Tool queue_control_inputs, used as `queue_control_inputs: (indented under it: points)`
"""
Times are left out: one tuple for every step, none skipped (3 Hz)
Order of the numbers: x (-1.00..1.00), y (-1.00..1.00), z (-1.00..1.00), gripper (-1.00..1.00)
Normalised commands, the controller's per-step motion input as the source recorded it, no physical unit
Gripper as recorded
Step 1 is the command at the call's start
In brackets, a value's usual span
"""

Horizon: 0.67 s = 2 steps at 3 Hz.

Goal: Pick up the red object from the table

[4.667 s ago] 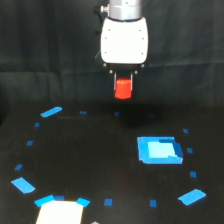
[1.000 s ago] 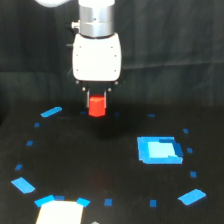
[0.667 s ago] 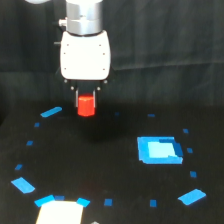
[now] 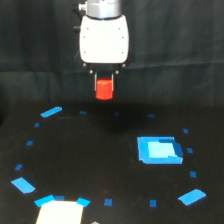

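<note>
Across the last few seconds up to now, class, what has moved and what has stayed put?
The white-bodied gripper, still clamped on the small red-orange faceted block, swung toward the exterior view's left, then back rightward and higher. The blue flat square and blue tape marks on the black table stayed.

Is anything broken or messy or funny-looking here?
Nothing looks broken or spilled. The gripper holds the red object up in the air, above the black table. The blue square lies flat, and small blue tape marks ring the table.
</note>
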Motion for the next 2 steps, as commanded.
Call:
queue_control_inputs:
  points:
    - [-0.46,-0.36,-0.99,-0.89]
    - [-0.09,0.06,-1.0,-1.0]
